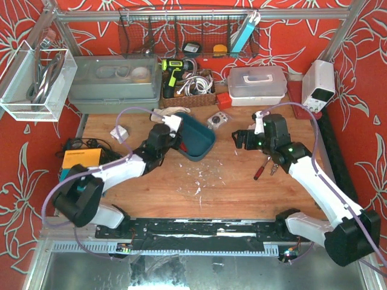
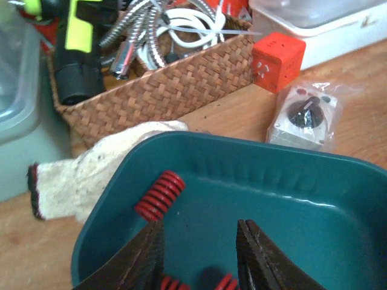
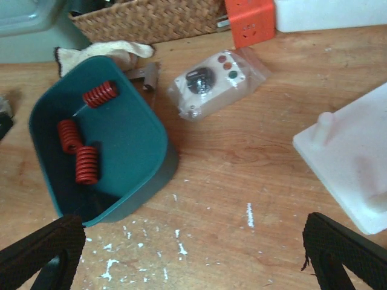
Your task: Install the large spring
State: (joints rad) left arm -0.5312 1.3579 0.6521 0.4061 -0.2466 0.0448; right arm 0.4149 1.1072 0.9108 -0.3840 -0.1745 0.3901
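BENCH, MID-PICK: My left fingers (image 2: pixel 145 260) stand outside the bin (image 2: pixel 290 175), by its left side, with a red spring (image 2: pixel 227 281) in view between them at the frame's bottom edge; they do not pinch it yet. A second spring (image 2: pixel 160 194) lies at eleven o'clock. The risk: coils roll, so an off-centre squeeze could squirt it loose, or I lift the wrong size. Farther off, at three o'clock, my right fingers (image 3: pixel 42 248) hang spread over the bench (image 3: pixel 242 175), beside a white block (image 3: pixel 357 151).

Overhead rear view, close wrist views sharing teal bin (image 3: pixel 130 139)
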